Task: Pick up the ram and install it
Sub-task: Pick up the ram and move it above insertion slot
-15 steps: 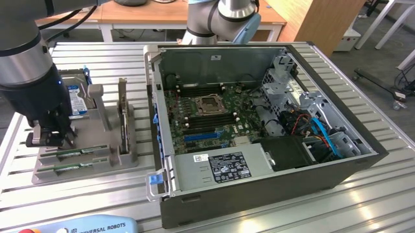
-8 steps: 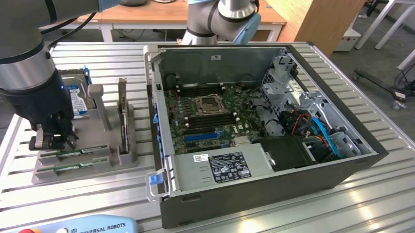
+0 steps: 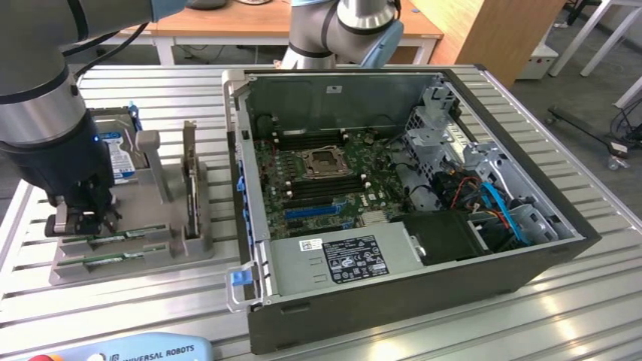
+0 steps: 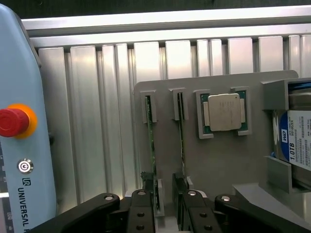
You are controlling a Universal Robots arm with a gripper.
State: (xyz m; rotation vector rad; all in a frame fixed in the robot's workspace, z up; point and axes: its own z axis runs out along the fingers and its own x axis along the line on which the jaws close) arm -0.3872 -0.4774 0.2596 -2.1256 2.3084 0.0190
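Your claw (image 4: 165, 188) sits nearest the lens, its fingers (image 4: 146, 208) partly open and pinching nothing. Just ahead of its tips the ram (image 4: 151, 141) stands on edge in a gray holder (image 4: 218, 165) slot. A second stick (image 4: 181, 136) runs parallel beside it, each roughly in line with one finger.

Gripper (image 4: 165, 194) jaws partly open, tips at the near ends of ram (image 4: 150, 136) and second ram (image 4: 181, 131), both running toward 12 o'clock (clock read from the gripper) in grey holder (image 4: 218, 160). Processor (image 4: 223, 111) at 1, hard drive (image 4: 294, 141) at 2, pendant (image 4: 19, 160) at 10.
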